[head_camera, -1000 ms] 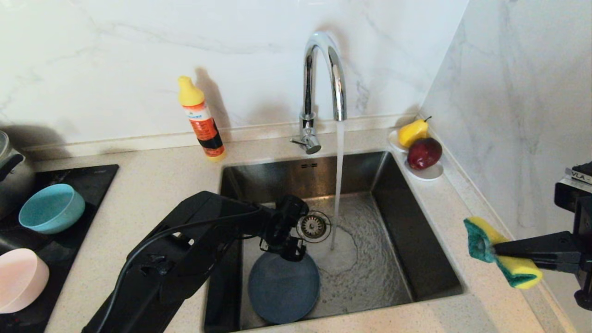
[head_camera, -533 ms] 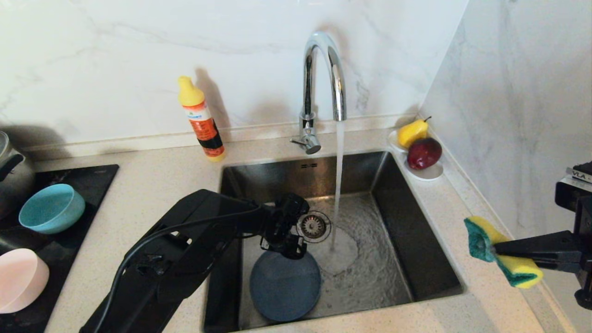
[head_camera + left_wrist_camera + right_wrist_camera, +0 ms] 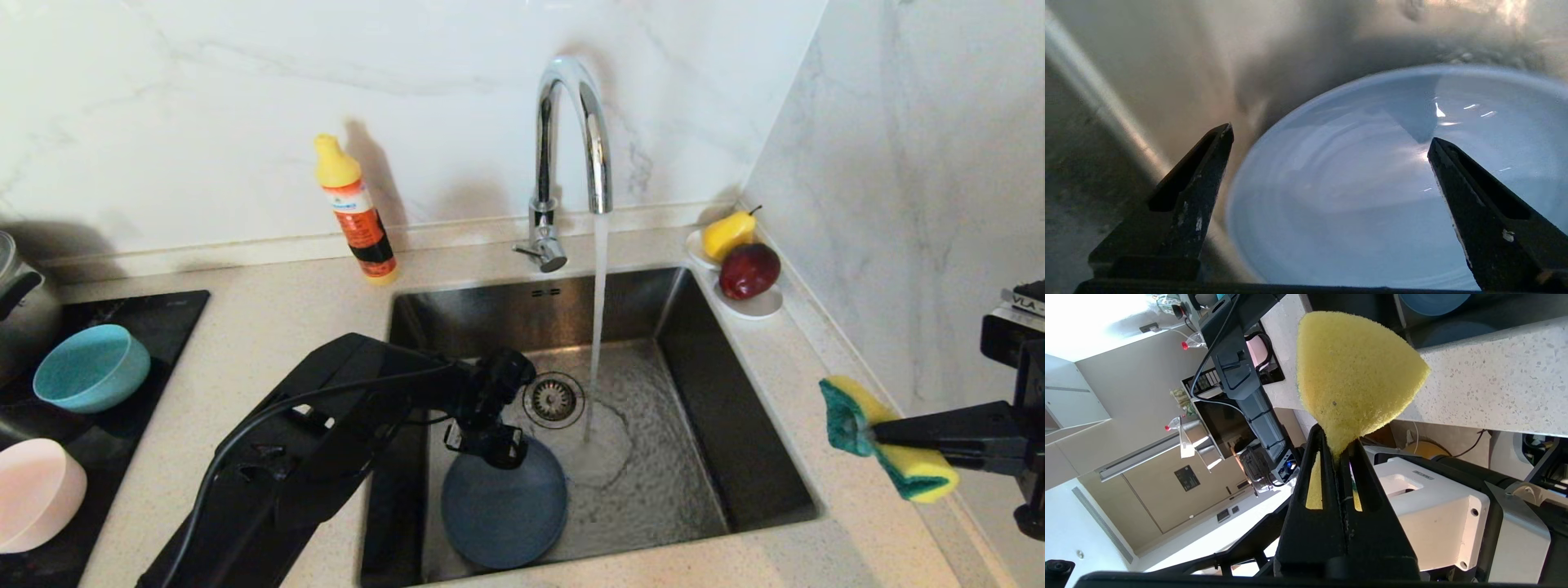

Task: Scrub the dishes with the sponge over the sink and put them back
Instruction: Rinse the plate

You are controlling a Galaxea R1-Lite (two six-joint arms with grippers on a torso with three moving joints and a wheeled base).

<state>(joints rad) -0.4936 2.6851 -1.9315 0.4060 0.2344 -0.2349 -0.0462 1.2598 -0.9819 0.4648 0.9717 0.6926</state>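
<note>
The slate-blue plate lies flat on the floor of the sink, near its front left. My left gripper hangs open just over the plate's far rim. In the left wrist view the plate fills the space between the wide-apart fingers of the left gripper, and nothing is held. My right gripper is over the counter right of the sink, shut on the yellow and green sponge. In the right wrist view the sponge is pinched at its narrow middle by the right gripper. The teal bowl and the pink bowl rest on the black hob.
Water runs from the chrome tap onto the sink floor beside the drain. A yellow detergent bottle stands behind the sink. A white saucer with a pear and an apple sits in the back right corner. A pot stands at the far left.
My left gripper has tipped down and shifted a little to the left, closer to the plate's far rim, still open. The right arm and sponge have held still.
</note>
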